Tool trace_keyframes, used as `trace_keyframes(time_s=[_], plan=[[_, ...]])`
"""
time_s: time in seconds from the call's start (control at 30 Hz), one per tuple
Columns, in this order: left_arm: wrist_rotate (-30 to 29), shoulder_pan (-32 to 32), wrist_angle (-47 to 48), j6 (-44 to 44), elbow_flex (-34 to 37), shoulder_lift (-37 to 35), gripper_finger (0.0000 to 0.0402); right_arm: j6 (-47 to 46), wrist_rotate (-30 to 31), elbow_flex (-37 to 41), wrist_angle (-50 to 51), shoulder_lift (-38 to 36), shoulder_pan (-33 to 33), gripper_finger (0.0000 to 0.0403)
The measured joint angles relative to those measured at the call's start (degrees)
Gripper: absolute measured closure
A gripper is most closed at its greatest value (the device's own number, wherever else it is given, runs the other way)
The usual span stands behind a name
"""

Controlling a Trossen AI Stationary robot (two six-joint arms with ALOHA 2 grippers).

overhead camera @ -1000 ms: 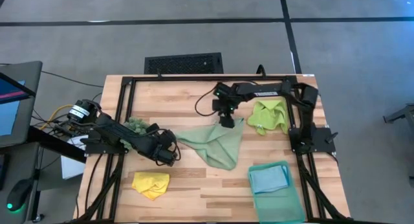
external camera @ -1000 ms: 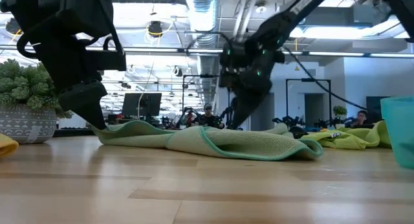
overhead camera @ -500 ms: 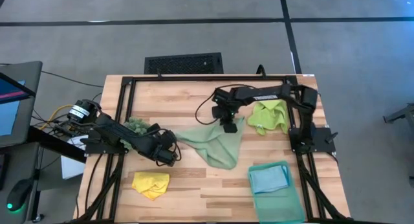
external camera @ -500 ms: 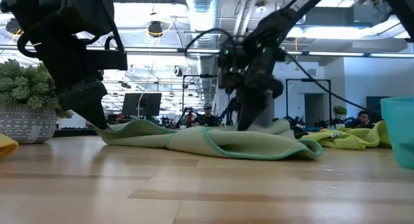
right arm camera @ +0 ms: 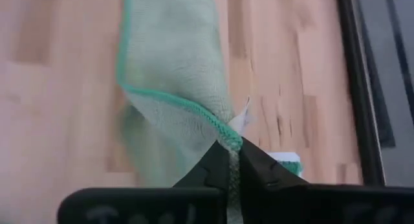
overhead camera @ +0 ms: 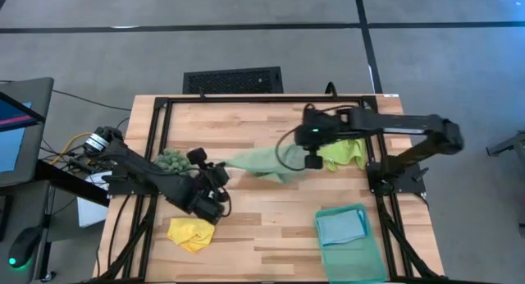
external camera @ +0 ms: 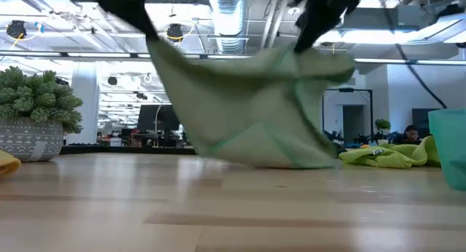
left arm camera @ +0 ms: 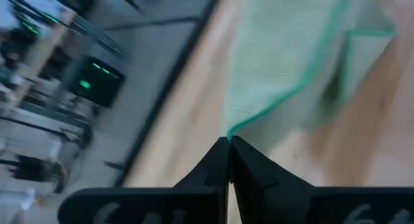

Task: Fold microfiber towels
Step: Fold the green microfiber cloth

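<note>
Where both arms meet over the middle of the wooden surface (overhead camera: 246,226), we see one pale sage green towel (overhead camera: 264,164) lifted and stretched between them. We count four towels in all. The left pincer (overhead camera: 220,171) is clamped on one corner of the sage towel, its fingertips (left arm camera: 228,148) pressed together on the green hem. The right pincer (overhead camera: 312,159) is closed on the opposite corner, the fabric pinched between its fingertips (right arm camera: 231,154). In the low view the sage towel hangs slack between the two grips, its lowest fold just at the surface.

The second, a lime green towel (overhead camera: 344,148), lies crumpled just beside the right pincer, toward the surface's right edge. The third, a yellow towel (overhead camera: 191,233), lies bunched near the front left corner. The fourth, a light blue towel (overhead camera: 342,224), lies flat inside the one teal tray (overhead camera: 361,263) at the front right. One dark-green spiky plant (overhead camera: 171,159) stands beside the left arm; the low view shows it in a patterned pot (external camera: 29,142).
</note>
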State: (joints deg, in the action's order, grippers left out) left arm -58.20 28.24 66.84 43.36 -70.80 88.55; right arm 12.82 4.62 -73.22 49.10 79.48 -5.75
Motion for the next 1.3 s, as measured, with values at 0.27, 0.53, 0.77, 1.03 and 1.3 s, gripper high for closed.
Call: trace_keyframes(time_s=[0.27,0.53,0.77,1.03,1.3], plan=[[2.4,2.8,7.9,9.2,-2.7,0.0,0.0401,-5.8,-3.2,15.6,-10.9,-9.6,1.7,0.0336],[11.2,2.5,2.3,9.4,4.7,0.7,0.0401,-0.5,-3.2,27.7,-17.9,-5.5,2.9,0.0238],[11.9,2.3,1.5,9.2,6.2,0.7,0.0401,5.0,-3.2,27.8,-20.4,0.2,8.5,0.0187],[11.4,2.3,0.7,9.0,6.2,0.7,0.0401,-1.0,0.9,25.0,-23.6,6.9,6.7,0.0190],[11.4,2.3,0.0,8.1,6.2,0.7,0.0401,-3.4,-4.1,23.6,-20.9,12.4,3.4,0.0213]])
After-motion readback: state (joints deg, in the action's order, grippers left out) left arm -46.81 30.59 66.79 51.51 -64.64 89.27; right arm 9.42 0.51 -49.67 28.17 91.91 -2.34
